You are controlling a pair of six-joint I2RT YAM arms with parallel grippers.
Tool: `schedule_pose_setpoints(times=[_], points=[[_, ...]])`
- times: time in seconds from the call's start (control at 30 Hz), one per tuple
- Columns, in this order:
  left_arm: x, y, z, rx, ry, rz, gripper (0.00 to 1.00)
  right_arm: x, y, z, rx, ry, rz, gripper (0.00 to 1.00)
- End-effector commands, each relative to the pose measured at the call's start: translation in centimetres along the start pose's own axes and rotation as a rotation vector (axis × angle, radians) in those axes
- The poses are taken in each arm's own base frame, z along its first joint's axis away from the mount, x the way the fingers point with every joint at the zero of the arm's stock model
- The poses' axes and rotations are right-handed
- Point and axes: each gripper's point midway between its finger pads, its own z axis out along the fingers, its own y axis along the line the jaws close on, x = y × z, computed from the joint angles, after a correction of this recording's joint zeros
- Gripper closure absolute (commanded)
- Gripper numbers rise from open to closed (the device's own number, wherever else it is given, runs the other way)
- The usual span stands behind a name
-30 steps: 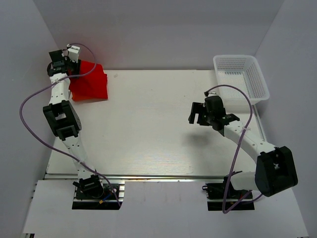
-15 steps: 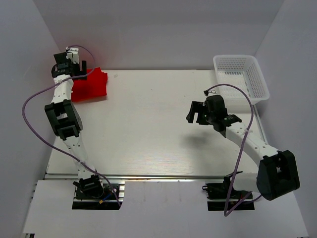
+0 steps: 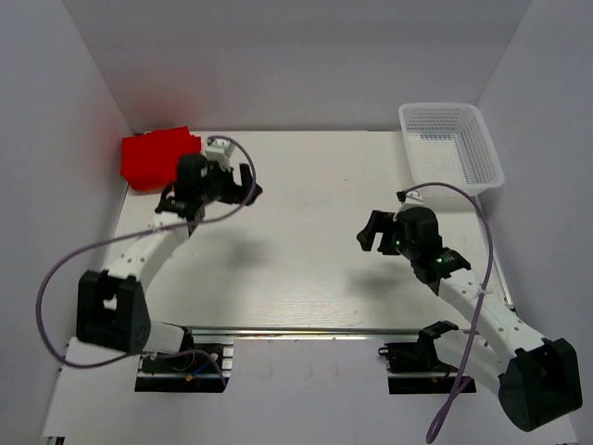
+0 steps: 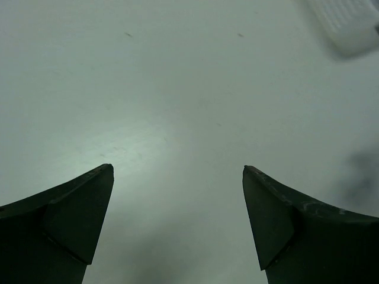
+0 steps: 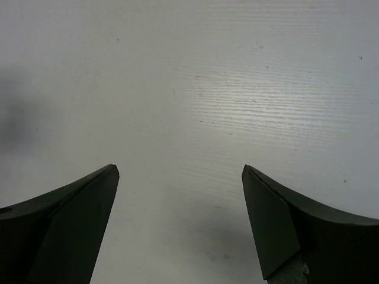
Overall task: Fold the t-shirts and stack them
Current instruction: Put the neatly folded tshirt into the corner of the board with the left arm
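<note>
- Right gripper (image 3: 368,232), closest to the bases, hangs over the bare table (image 3: 306,269), nearer than the white mesh basket (image 3: 451,148) and to its left, jaws spread wide and holding nothing.
- Left gripper (image 3: 243,184) hovers well left of the basket, also wide open and empty.
- Red t-shirt (image 3: 157,158) lies folded in the far corner opposite the basket, beyond and left of the left gripper, which is the nearer arm. Its longer side runs toward the basket.
- Orange t-shirt: not in view.
- No brand, label or writing can be read.

overhead looks down; wrists close above table (image 3: 306,213)
</note>
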Motion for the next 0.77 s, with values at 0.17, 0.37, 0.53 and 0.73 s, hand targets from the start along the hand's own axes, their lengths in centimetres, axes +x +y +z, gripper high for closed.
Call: schedule_pose_setpoints(times=[0.17,0.37,0.53,0.73], points=[[8.1,-8.0,-2.3,0.057,-0.002,-0.057,0.00,1.2,-0.4,-1.4,-0.017,-0.042,-0.002,0.10],[12.9,-11.4,-1.7,0.039,0.106,0.041,0.00,2.9,-2.2,-1.9,0.049,-0.030,0.008,0.10],[12.1,-13.0,-2.0,0.038,0.071,0.082,0.00,2.5,-2.1,-2.4,0.041,-0.076,0.020,0.10],[11.7,-13.6,-2.4,0.035,0.041,0.103,0.00,2.5,-2.3,-2.4,0.040,-0.082,0.001,0.10]])
